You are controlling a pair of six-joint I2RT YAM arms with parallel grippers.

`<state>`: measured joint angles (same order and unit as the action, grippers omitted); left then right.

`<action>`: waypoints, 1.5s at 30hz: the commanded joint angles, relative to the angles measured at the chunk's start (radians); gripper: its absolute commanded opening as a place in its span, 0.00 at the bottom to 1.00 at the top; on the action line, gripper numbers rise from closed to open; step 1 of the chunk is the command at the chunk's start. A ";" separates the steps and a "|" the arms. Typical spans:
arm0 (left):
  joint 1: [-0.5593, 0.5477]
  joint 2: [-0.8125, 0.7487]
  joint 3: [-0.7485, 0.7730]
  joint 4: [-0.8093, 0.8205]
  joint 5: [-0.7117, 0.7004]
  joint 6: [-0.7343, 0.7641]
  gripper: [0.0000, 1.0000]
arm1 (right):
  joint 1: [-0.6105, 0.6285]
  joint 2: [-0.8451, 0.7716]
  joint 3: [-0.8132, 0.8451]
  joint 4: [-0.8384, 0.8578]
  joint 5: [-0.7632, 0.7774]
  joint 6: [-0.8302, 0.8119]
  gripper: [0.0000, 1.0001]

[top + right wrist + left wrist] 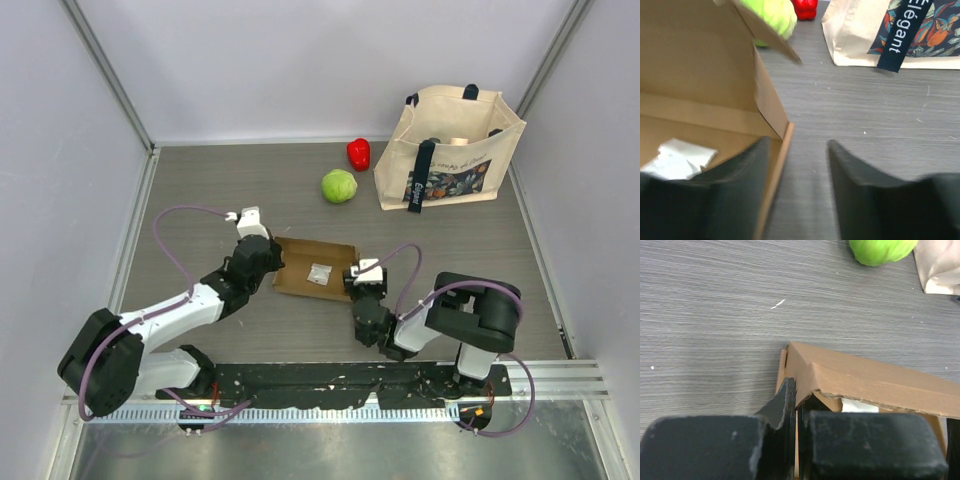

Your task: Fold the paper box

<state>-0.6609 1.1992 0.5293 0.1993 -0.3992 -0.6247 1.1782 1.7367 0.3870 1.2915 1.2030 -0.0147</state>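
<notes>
The brown paper box [304, 262] lies partly open at mid-table, with a small white paper scrap [319, 274] inside it. My left gripper [264, 257] is at the box's left end; in the left wrist view it [796, 396] is shut on a thin cardboard edge of the box [875, 382], whose side flap stands up. My right gripper [363, 281] is at the box's right end. In the right wrist view it [797, 150] is open and straddles the box's side wall [771, 107]: one finger [740, 180] inside, the other outside over the table.
A green round vegetable [339, 185] and a red pepper [358, 153] lie behind the box. A beige tote bag [450, 150] with dark handles stands at the back right. Grey walls close in the table on three sides.
</notes>
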 commanded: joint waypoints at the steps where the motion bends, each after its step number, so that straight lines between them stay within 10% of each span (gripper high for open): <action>1: 0.004 -0.009 -0.022 -0.034 -0.067 0.008 0.00 | 0.072 -0.074 -0.055 0.209 0.084 -0.097 0.67; 5: 0.003 -0.018 -0.023 -0.040 -0.075 0.011 0.00 | 0.097 -0.346 -0.030 -0.493 -0.052 0.173 0.76; 16: -0.017 0.005 -0.002 -0.058 -0.096 0.025 0.00 | -0.029 -0.945 0.030 -1.233 -0.481 0.413 0.76; 25: -0.052 0.025 0.041 -0.101 -0.128 0.033 0.00 | -0.564 -0.682 0.533 -1.671 -1.178 0.711 0.78; 33: -0.088 0.048 0.070 -0.124 -0.171 0.042 0.00 | -0.575 -0.534 0.598 -1.640 -1.231 0.861 0.73; 45: -0.169 0.033 0.049 -0.126 -0.188 0.036 0.06 | -0.359 -0.490 0.376 -1.395 -0.849 0.641 0.68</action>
<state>-0.8059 1.2396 0.5812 0.1059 -0.5835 -0.5903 0.7452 1.2312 0.8436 -0.2367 0.1635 0.7238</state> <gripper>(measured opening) 0.038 0.687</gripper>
